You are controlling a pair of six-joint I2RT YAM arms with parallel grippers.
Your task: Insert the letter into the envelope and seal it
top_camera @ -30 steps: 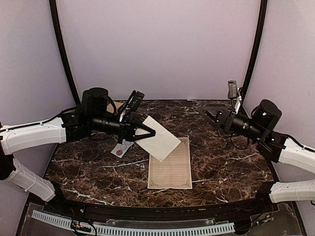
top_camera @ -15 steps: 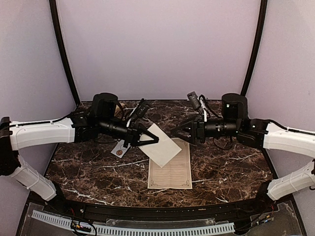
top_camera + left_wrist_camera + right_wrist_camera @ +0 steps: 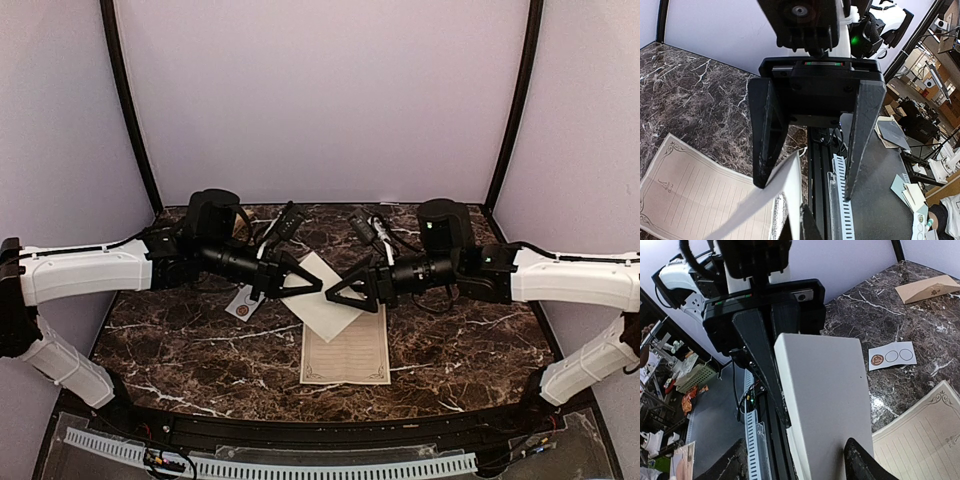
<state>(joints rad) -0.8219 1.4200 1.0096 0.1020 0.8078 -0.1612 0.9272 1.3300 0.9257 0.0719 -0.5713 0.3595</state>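
My left gripper point(image 3: 305, 283) holds its jaws shut. A white folded sheet point(image 3: 325, 297) stands tilted above the table and is pinched between its fingers point(image 3: 765, 165). My right gripper point(image 3: 345, 298) is open, and its fingers point(image 3: 860, 462) straddle the sheet's point(image 3: 825, 400) lower end. A cream lined letter point(image 3: 346, 350) with an ornate border lies flat below them. It also shows in the left wrist view point(image 3: 695, 195). The tan envelope point(image 3: 927, 289) lies at the back of the table. It is hidden behind my left arm in the top view.
A small white sticker card point(image 3: 247, 300) with circles lies left of the sheet and shows in the right wrist view point(image 3: 892, 356). The dark marble table point(image 3: 460, 340) ends at a black rail with a white cable duct point(image 3: 270, 465) at the near edge.
My right arm has swung in from the far right to the middle, and its open gripper has reached the white sheet. My left gripper has shifted slightly right with the sheet.
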